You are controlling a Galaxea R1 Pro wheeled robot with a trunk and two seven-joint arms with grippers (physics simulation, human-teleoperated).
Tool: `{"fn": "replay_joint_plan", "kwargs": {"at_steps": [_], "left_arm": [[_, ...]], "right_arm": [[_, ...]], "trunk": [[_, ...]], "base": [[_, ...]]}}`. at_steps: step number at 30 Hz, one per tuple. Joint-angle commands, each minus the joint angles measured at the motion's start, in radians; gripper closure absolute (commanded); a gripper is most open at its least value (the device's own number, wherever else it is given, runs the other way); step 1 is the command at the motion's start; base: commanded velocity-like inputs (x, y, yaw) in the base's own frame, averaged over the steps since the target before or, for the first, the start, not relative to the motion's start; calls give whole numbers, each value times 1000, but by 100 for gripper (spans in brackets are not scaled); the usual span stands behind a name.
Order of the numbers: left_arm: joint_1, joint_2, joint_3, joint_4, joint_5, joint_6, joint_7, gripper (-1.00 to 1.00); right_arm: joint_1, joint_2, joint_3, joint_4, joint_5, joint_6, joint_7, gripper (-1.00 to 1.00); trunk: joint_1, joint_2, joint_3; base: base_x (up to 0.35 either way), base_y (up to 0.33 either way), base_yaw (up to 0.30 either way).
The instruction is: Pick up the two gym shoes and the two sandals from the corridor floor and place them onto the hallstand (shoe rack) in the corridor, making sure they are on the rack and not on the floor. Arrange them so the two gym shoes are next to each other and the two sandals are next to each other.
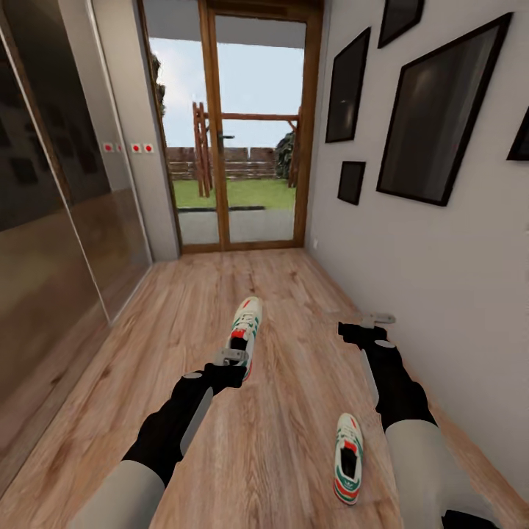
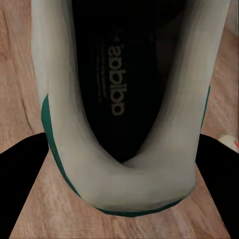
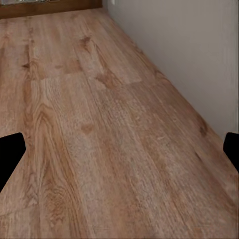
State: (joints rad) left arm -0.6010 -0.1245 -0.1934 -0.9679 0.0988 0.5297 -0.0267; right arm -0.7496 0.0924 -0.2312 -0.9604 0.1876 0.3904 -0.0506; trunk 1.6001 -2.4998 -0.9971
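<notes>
My left gripper (image 1: 232, 358) is shut on the heel of one cream-white gym shoe (image 1: 246, 329), whose toe points toward the far door. In the left wrist view the shoe's heel collar (image 2: 119, 189) sits between the two dark fingers, dark insole showing. The other gym shoe (image 1: 347, 456) lies on the corridor floor (image 1: 294, 286) near my right forearm. My right gripper (image 1: 378, 320) hangs open over bare planks by the right wall, nothing between its fingertips (image 3: 11, 154). The sandals and the hallstand are out of view.
A glass door (image 1: 242, 132) with a wooden frame closes the corridor's far end. Mirrored wardrobe panels (image 1: 51, 242) line the left side. The right wall (image 1: 441, 279) carries several dark picture frames and runs close to my right arm.
</notes>
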Motion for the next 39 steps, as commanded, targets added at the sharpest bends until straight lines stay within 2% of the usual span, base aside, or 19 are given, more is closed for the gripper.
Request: {"fn": "replay_joint_plan", "kwargs": {"at_steps": [1, 7, 24, 27, 28, 33, 37, 39], "left_arm": [[0, 0, 0, -2, 10, 6, 2, 100], [0, 0, -1, -2, 10, 6, 2, 100], [0, 0, 0, -2, 10, 6, 2, 100], [0, -2, 1, -41, 11, 7, 2, 100], [-3, -8, 2, -100, 14, 9, 2, 100], [-23, -19, 2, -120, 16, 9, 3, 100], [-24, -20, 0, -121, 15, 9, 4, 100], [-25, -20, -1, -121, 16, 9, 4, 100]], "right_arm": [[-1, 1, -2, -1, 9, 5, 2, -100], [-1, 1, -1, 0, 9, 5, 2, -100], [-1, 1, 1, 0, 9, 5, 2, -100], [-1, 1, 2, 0, 9, 5, 2, -100], [-1, 1, 3, 2, 10, 5, 3, -100], [-1, 4, 6, 14, 10, -2, 1, -100], [-1, 5, 5, 74, 9, -8, 1, -100], [-1, 5, 5, 187, 8, -32, 1, -100]], "trunk": [[0, 0, -1], [0, 0, 1], [0, 0, 7], [0, 0, 7], [0, 0, 7], [0, 0, 7], [0, 0, 7], [0, 0, 7]], "base": [[330, 0, -281], [249, 0, -202], [9, 0, -189], [0, 0, -5], [0, 0, 0], [0, 0, 0], [0, 0, 0], [0, 0, 0]]}}
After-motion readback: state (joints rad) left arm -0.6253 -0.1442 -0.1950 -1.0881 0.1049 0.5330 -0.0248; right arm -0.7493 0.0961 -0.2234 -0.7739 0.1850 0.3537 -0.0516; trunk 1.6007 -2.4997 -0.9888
